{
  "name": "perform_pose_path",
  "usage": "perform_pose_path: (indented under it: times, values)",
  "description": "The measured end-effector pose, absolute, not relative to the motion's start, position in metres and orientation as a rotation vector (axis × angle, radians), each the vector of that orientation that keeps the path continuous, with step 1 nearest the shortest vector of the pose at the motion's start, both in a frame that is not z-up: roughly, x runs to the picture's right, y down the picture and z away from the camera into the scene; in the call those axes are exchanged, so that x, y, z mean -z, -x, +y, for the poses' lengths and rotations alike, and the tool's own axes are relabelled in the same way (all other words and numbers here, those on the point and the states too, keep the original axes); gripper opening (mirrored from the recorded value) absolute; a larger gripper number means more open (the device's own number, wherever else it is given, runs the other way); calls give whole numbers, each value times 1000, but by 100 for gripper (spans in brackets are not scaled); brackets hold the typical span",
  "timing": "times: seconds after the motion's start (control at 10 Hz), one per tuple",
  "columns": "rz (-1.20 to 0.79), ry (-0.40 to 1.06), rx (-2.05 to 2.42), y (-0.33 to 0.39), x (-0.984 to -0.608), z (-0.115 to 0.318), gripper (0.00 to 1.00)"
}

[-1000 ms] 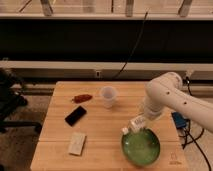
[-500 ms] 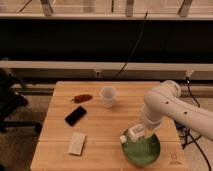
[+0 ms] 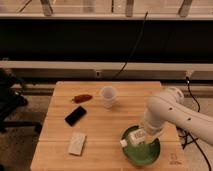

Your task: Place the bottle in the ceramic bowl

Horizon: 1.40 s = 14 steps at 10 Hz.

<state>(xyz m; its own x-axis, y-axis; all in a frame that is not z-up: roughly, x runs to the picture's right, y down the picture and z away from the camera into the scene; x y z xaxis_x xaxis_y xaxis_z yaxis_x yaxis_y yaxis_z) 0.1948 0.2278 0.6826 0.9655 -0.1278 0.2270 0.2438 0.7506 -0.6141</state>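
The green ceramic bowl (image 3: 148, 156) sits at the table's front right. The small clear bottle (image 3: 134, 137) with a white cap lies tilted, cap toward the lower left, over the bowl's left part. My gripper (image 3: 143, 134) comes down from the white arm on the right and is shut on the bottle, low over the bowl. I cannot tell whether the bottle touches the bowl. The arm hides the bowl's far right rim.
A white translucent cup (image 3: 107, 96) stands at the table's middle back. A red object (image 3: 82, 98) lies left of it, a black phone (image 3: 76, 115) lies further front, and a white packet (image 3: 77, 143) lies at the front left. A black chair (image 3: 10, 100) stands left of the wooden table (image 3: 105, 130).
The arm has swung forward and down. The gripper with the bottle has moved forward and lower, from the bowl's back rim to over its left inside.
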Motion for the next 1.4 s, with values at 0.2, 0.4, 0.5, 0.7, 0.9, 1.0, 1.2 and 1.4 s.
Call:
perform_pose_path:
  times: [0.2, 0.4, 0.5, 0.7, 0.9, 1.0, 1.2, 1.4]
  values:
    - [-183, 704, 190, -196, -686, 237, 9]
    - [-188, 719, 176, -196, -692, 248, 30]
    - [-186, 727, 172, -196, -695, 252, 39]
    - [-187, 743, 170, -194, -702, 259, 62]
    - [-182, 758, 171, -194, -705, 264, 78]
    - [-182, 761, 172, -193, -706, 265, 80]
    - [-182, 765, 171, -192, -708, 267, 80]
    - [-181, 763, 173, -192, -709, 266, 80]
